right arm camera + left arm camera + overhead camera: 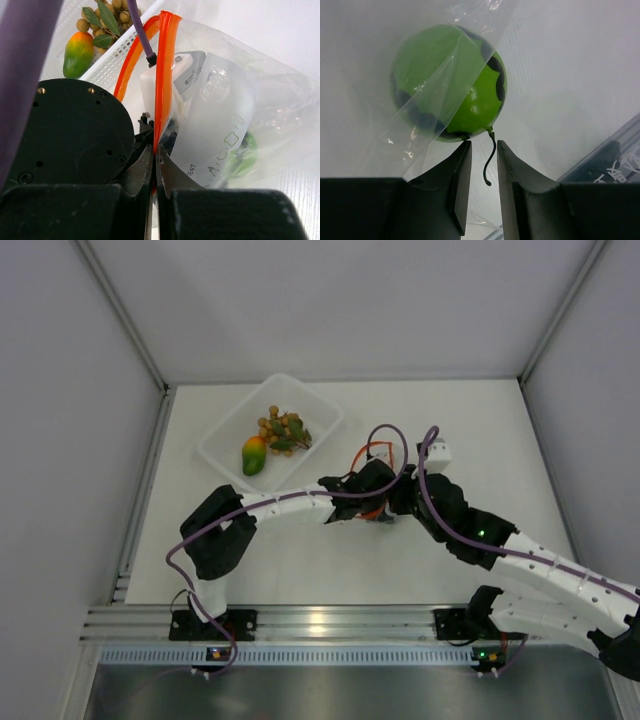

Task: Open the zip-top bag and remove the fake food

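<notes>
Tray (225, 445) sits at 10 o'clock of zip-top bag (260, 100), which lies mid-table (480, 420), mouth open. Right gripper (156, 156) is clamped on its orange zip strip (165, 60). Left gripper (483, 146) reaches into bag, jaws apart, straddling stem (491, 160) of green ball (470, 100) at its 12 o'clock. Mango (254, 455) and tan-ball cluster (284, 429) lie in tray. Judged two of three pieces out; ball left to pull.

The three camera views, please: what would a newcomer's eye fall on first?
The bright green ball with dark marks fills the left wrist view, partly under the zip-top bag's film, its stem between the left gripper's parted jaws. The right gripper pinches the bag's vivid orange zip strip. From above, a mango and a brown-ball cluster lie in the white tray, back left.
</notes>
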You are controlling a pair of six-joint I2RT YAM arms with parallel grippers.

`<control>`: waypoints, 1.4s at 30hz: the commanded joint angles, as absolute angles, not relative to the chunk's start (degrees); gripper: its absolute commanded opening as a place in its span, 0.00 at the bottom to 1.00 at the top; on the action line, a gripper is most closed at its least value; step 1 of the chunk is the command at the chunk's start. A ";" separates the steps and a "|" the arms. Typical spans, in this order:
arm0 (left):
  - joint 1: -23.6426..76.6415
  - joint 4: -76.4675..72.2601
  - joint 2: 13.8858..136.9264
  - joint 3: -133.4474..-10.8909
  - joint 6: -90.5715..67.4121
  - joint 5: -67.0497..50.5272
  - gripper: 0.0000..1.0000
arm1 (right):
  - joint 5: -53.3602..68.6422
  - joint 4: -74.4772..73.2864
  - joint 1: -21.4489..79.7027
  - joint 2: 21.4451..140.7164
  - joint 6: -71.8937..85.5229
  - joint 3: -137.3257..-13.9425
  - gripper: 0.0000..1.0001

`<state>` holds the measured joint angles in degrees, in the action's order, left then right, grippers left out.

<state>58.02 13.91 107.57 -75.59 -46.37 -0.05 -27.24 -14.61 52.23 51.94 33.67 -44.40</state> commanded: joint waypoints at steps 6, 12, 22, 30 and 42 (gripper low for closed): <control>60.64 9.67 110.65 -75.32 -47.11 -4.21 0.30 | -28.04 -10.81 52.82 52.38 33.40 -47.37 0.00; 60.73 7.74 110.30 -74.27 -47.72 -5.27 0.19 | -27.69 -10.37 52.65 53.26 33.66 -47.29 0.00; 60.64 6.86 108.90 -72.51 -47.55 -4.40 0.00 | -29.09 -11.16 51.86 50.55 33.05 -45.97 0.00; 60.03 6.94 105.65 -70.14 -46.76 -1.85 0.00 | -31.81 -12.30 51.77 45.97 28.83 -42.02 0.00; 59.77 6.77 99.76 -66.89 -42.72 -0.70 0.00 | -32.26 -14.06 50.89 42.54 23.91 -37.70 0.00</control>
<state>59.57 7.70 104.79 -67.85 -45.30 -1.83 -30.85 -15.59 51.66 43.13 26.50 -37.91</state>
